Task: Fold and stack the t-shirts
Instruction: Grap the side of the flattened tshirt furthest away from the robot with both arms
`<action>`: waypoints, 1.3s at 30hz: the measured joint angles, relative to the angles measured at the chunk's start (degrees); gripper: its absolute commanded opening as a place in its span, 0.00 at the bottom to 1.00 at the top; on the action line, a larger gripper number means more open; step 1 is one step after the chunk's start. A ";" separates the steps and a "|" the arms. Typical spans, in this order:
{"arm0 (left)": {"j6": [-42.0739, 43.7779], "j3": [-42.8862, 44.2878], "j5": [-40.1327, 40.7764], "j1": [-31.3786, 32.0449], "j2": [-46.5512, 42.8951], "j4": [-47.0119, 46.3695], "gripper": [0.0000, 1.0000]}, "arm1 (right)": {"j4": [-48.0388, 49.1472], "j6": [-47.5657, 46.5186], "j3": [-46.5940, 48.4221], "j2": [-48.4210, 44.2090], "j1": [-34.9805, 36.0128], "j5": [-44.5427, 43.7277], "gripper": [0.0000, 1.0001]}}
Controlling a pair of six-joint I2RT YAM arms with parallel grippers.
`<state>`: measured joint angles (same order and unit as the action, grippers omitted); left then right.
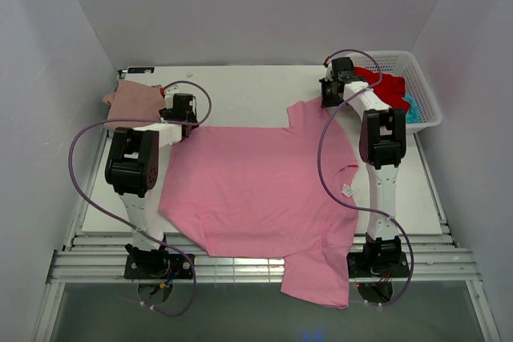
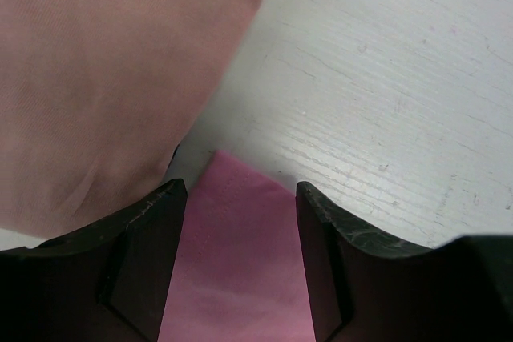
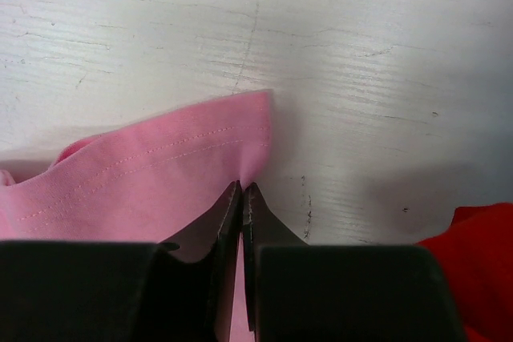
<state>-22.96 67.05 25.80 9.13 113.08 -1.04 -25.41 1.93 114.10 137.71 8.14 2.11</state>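
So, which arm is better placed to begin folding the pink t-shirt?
Right. The right gripper is shut on the pink t-shirt's stitched hem. The left gripper stands open over a corner, beside the dusty rose t-shirt, gripping nothing.

surface: white table | pink t-shirt spread, overhanging near edge | dusty rose t-shirt far-left | basket far-right

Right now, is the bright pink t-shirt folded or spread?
Spread: the bright pink t-shirt lies flat across the table, both sleeves out.
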 measured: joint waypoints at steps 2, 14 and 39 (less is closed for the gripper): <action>-0.17 0.00 0.72 0.00 -0.04 0.42 0.68 | 0.15 0.00 -0.22 -0.09 -0.02 0.02 0.08; -0.52 4.42 2.14 0.00 2.73 4.48 0.59 | 1.22 -0.02 -1.36 -0.59 -0.04 0.04 0.08; -2.43 7.39 5.11 0.07 5.16 6.10 0.00 | 2.40 0.09 -2.58 -1.18 -0.04 -0.24 0.08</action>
<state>-25.39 74.43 30.92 9.19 118.24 5.06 -23.00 2.02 111.53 136.53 8.10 1.87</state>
